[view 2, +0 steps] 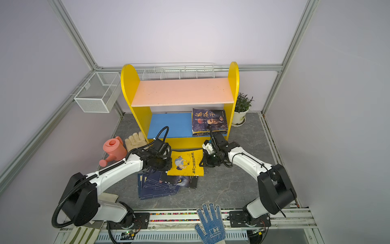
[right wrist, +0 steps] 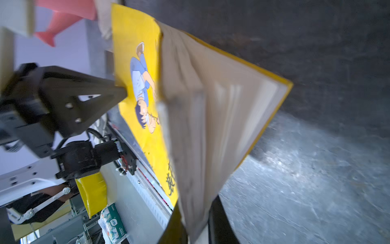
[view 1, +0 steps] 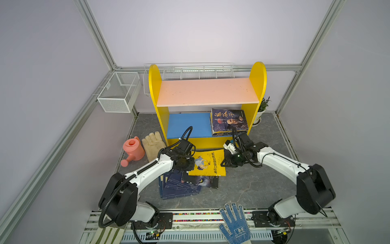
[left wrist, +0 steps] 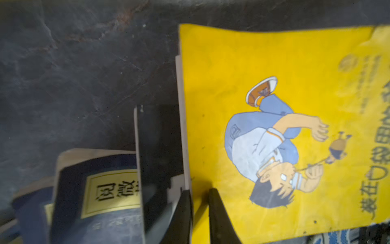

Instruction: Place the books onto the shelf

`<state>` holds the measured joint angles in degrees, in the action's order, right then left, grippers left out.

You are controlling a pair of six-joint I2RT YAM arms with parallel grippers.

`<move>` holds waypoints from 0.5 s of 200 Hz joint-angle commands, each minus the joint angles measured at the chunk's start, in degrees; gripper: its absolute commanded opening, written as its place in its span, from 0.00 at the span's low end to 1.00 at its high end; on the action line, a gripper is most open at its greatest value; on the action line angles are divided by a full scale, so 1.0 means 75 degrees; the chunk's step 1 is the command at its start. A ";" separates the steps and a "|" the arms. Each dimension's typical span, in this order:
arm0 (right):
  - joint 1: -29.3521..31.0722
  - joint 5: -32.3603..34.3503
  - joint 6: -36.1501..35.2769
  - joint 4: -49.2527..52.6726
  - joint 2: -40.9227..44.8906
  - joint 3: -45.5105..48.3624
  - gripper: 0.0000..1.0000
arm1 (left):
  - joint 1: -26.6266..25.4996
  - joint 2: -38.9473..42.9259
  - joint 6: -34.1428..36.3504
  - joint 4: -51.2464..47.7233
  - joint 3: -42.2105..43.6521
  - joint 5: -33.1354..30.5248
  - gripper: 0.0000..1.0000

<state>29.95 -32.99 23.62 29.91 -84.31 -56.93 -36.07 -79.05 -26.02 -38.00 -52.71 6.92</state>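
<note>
Pinching one yellow book (view 1: 207,163) with right tool, left tool (left wrist: 199,191) opening at its edge; one stack (view 1: 229,121) on shelf (view 1: 207,92).

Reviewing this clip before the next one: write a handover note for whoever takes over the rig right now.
Grips: left end effector opening by the yellow book at its cover edge; right end effector shut on its pages at the opposite edge.
Done: stack of books lies on the shelf, blue lower board, right end.
To do: yellow book, then navy books and wolf-cover book on the table.
</note>
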 commanded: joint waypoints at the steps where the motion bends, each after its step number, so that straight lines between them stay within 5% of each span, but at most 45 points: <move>1: 0.0189 -0.1583 0.0037 -0.1630 0.0713 -0.0217 0.06 | 0.0354 0.1081 -0.0444 0.0418 0.0071 0.0868 0.51; 38: 0.0155 -0.2308 -0.0060 -0.1586 0.1146 -0.0877 0.06 | 0.1438 0.2792 -0.1533 0.1745 0.0727 0.2183 0.73; 69: 0.0116 -0.2610 -0.0044 -0.1694 0.1189 -0.1184 0.06 | 0.2240 0.3559 -0.2272 0.2226 0.0934 0.3110 0.80; 100: 0.0112 -0.2901 0.0042 -0.1937 0.0971 -0.1447 0.06 | 0.2318 0.3690 -0.2516 0.2511 0.0992 0.3504 0.84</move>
<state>30.85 -48.23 24.05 20.69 -77.06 -64.75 -18.85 -51.92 -41.10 -23.07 -46.48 26.81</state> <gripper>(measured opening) 0.148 0.838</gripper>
